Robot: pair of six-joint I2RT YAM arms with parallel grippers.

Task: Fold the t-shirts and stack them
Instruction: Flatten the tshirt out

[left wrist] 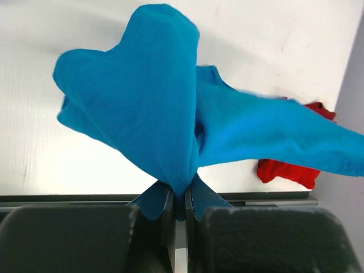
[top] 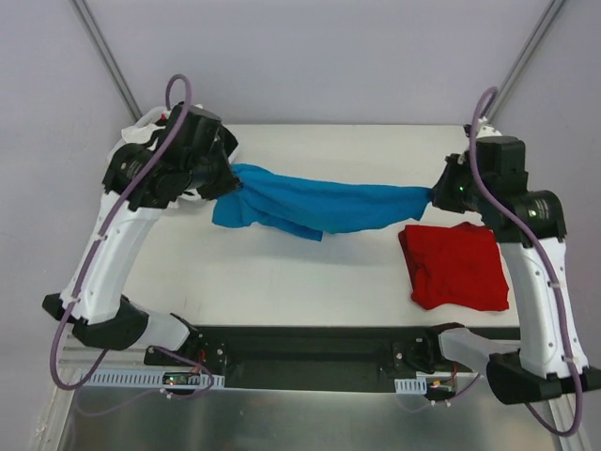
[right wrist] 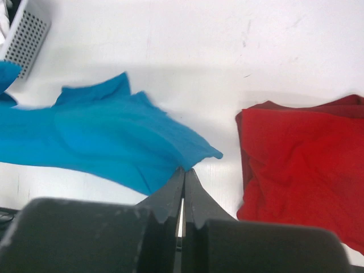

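Hanging between two jaws clamped on it, one blue t-shirt; one red t-shirt.

Overlooking whole table from high behind arm bases. Peering from each wrist, close and low past own fingers, facing down over table (sharing turquoise shirt and red shirt across all three).

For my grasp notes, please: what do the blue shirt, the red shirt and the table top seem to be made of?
Blue shirt: soft matte knit, probably cotton; it drapes and bunches in folds. Red shirt: similar matte cloth; it lies folded with soft creases. Table top: hard, smooth white surface with faint scuffs; material unclear.
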